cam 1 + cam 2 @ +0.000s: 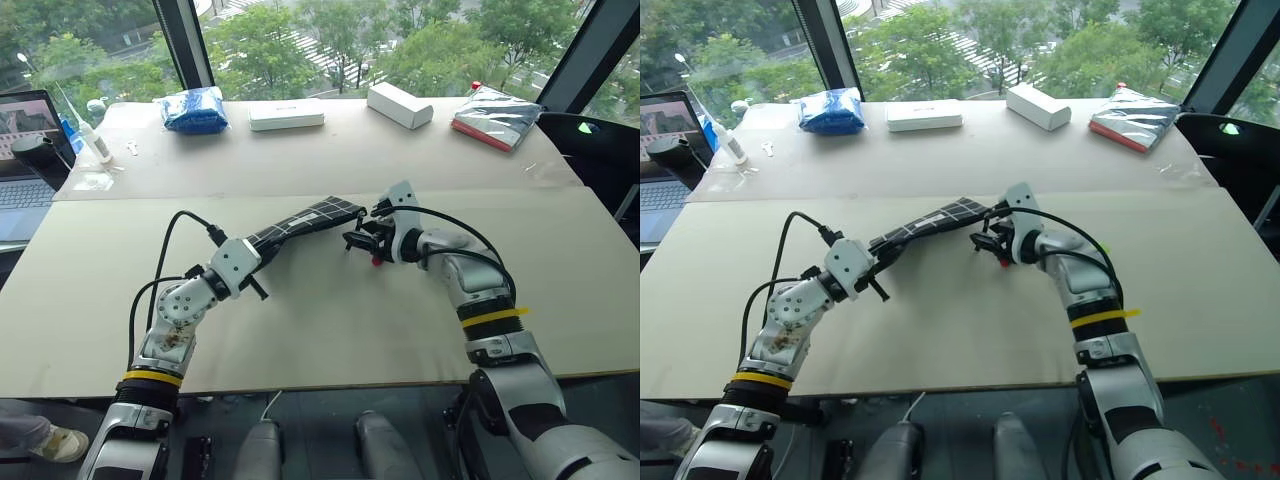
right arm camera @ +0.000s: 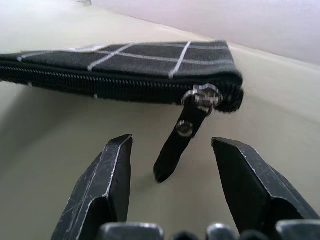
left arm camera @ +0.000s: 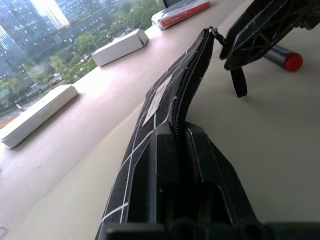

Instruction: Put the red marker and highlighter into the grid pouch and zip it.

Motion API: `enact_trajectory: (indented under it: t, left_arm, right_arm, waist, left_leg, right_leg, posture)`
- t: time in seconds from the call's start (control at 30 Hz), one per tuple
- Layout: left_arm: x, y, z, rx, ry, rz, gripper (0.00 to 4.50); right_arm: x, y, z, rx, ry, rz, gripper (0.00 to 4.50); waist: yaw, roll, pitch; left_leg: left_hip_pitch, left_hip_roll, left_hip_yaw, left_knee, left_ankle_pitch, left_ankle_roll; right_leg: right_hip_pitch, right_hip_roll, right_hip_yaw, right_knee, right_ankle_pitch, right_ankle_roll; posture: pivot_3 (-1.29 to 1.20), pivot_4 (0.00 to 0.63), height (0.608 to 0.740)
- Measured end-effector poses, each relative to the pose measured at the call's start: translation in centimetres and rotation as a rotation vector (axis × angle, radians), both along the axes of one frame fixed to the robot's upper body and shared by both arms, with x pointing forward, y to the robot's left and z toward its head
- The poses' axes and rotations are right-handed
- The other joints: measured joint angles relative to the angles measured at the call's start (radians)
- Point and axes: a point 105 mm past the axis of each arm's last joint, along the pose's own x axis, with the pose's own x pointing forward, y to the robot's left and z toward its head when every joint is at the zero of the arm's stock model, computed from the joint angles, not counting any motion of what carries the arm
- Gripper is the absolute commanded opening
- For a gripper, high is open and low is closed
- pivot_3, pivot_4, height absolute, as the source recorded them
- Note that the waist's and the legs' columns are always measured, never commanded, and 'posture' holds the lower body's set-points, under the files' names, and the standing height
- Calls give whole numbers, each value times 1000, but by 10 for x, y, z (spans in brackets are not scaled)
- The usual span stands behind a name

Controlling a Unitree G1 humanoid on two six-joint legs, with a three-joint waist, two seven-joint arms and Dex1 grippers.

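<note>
Your grid pouch (image 1: 300, 222) sits at frame centre, held off the table, its long axis running from lower left to upper right; its contents are hidden. Your left gripper (image 1: 262, 252) clamps its lower-left end. Your right gripper (image 2: 172, 165) is spread around the dangling zipper cord (image 2: 176, 150) at the upper-right end, with the red marker (image 3: 281, 56) on the table beside it.

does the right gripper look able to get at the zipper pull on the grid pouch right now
Probably yes. The right gripper is open, with the zipper pull hanging between its fingers and nothing between them. The left gripper holds the grid pouch up by its other end.

table (image 1: 330, 320): pale beige, wide | windows (image 1: 330, 30): daylight, green trees outside, dark frames | laptop (image 1: 22, 150): at table's left edge
</note>
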Motion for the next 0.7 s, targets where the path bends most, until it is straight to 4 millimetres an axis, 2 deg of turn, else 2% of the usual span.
enact_trajectory:
  t: [0.1,0.3,0.53,0.7]
  left_arm:
    - [-1,-1,0,-5,2,2,0]
    - [-2,0,-4,3,11,11,0]
    - [-2,0,-4,4,7,20,0]
    - [-2,-2,-5,-4,8,19,0]
  right_arm:
    - [0,-2,-9,-4,16,-13,2102]
    - [0,1,-6,7,-2,0,60]
    - [-4,9,-4,11,-8,62,17]
    - [-17,33,-1,-15,-29,194,17]
  waist:
    - [0,0,0]
    - [-1,0,0]
    - [0,0,0]
    - [-1,0,0]
  left_leg:
    - [0,0,0,0,0,0]
    - [0,0,0,0,0,0]
    - [0,0,0,0,0,0]
    - [0,0,0,0,0,0]
  right_leg:
    - [0,0,0,0,0,0]
    - [0,0,0,0,0,0]
    - [0,0,0,0,0,0]
    - [0,0,0,0,0,0]
  posture:
    - [0,150,740]
    - [0,150,740]
    - [0,150,740]
    - [0,150,740]
